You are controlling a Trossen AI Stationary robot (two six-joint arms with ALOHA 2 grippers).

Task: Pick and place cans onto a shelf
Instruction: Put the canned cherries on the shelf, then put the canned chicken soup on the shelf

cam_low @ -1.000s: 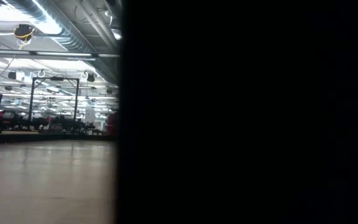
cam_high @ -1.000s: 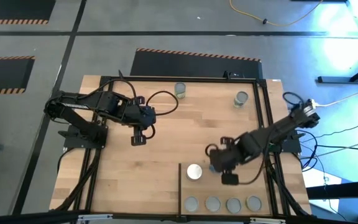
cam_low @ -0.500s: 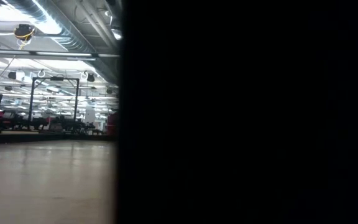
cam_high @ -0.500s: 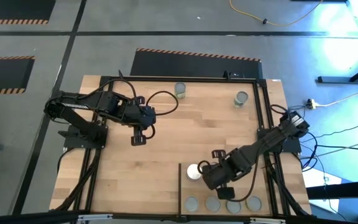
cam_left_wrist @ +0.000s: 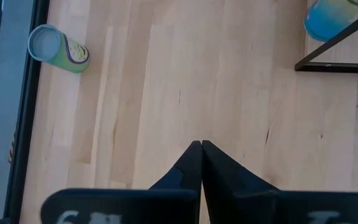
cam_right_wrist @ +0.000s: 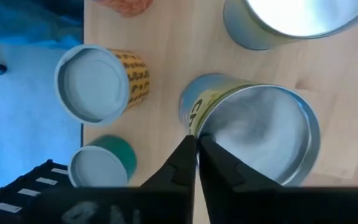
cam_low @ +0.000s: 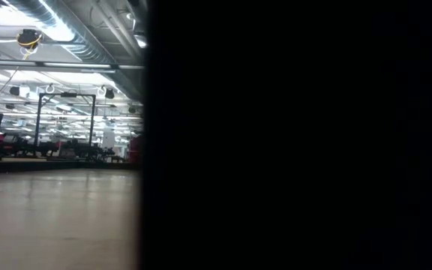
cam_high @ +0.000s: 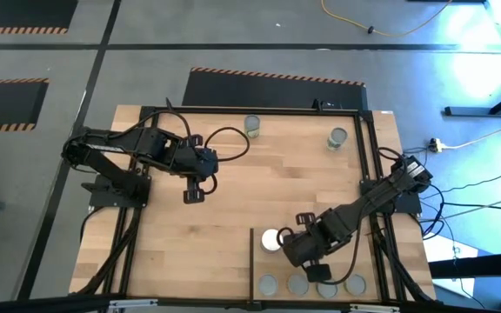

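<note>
Your right gripper [cam_high: 323, 272] has swung from the white-topped can [cam_high: 271, 240] to above the can next to it, fingers closed and empty. The left gripper [cam_high: 194, 193] waits closed. Two far cans [cam_high: 252, 126] remain at 12 o'clock.

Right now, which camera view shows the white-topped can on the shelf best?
The high view: the white-topped can stands whole and bright beside the right end effector. The right wrist view cuts it at the picture's edge; the left wrist view shows only a bluish corner, likely the same can; the low view shows nothing.
</note>
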